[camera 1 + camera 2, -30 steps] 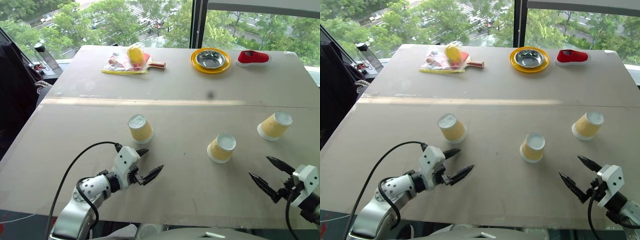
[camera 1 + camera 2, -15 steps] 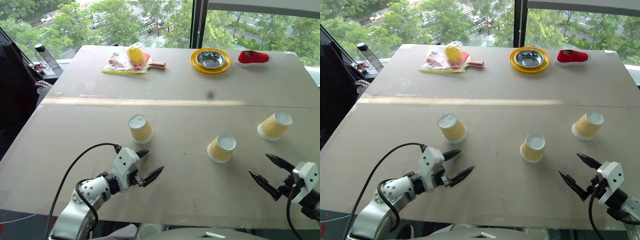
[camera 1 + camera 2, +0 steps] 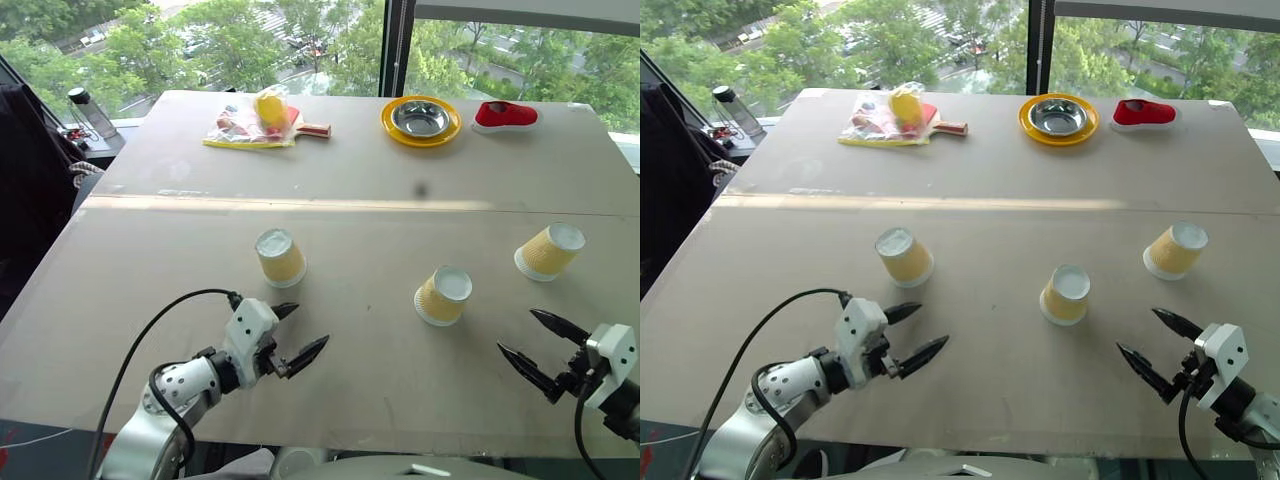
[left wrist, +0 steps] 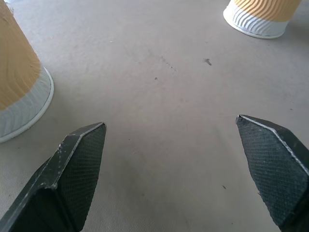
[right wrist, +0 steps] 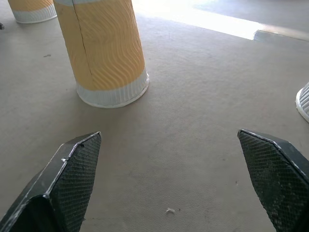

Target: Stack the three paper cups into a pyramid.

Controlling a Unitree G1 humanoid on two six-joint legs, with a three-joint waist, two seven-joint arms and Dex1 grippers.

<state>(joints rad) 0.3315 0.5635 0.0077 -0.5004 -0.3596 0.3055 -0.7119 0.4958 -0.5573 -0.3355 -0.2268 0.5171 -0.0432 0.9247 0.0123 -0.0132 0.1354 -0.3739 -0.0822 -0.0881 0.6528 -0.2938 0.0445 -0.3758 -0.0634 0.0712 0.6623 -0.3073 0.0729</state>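
Left gripper point(image 3: 297, 330): jaws wide apart, empty, near left cup point(image 3: 279, 257).
Right gripper point(image 3: 532, 345): jaws wide apart, empty, between middle cup point(image 3: 443, 295) and right cup point(image 3: 549, 250).
Cups: three, upside down, well apart on table point(image 3: 360, 200).

bottle point(image 3: 91, 112) blurred, bag point(image 3: 243, 127) contents unclear (far)

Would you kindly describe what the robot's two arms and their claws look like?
The left arm is silver-grey metal with black joint rings, and a loose black cable loops over it. Its left claw has a white block housing and two black, pointed, tapering fingers with cross-hatched inner pads. The right claw matches: a white housing, black pointed fingers and a thin black cable.
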